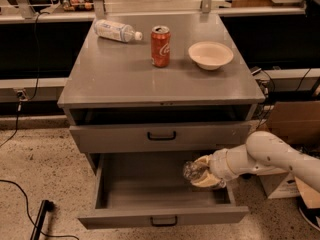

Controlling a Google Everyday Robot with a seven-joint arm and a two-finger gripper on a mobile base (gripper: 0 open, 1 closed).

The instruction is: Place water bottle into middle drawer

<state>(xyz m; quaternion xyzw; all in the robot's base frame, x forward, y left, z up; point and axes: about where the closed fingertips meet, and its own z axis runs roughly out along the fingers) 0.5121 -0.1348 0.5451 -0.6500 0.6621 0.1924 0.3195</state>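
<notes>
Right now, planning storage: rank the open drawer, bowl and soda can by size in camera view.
Largest: the open drawer, hand holding the water bottle over it.
Then bowl, then soda can.

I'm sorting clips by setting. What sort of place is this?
Probably a robotics lab or workshop, not a home: a grey metal cabinet stands on a speckled floor with loose cables and cardboard boxes. The gripper holds the water bottle over the open middle drawer.
</notes>
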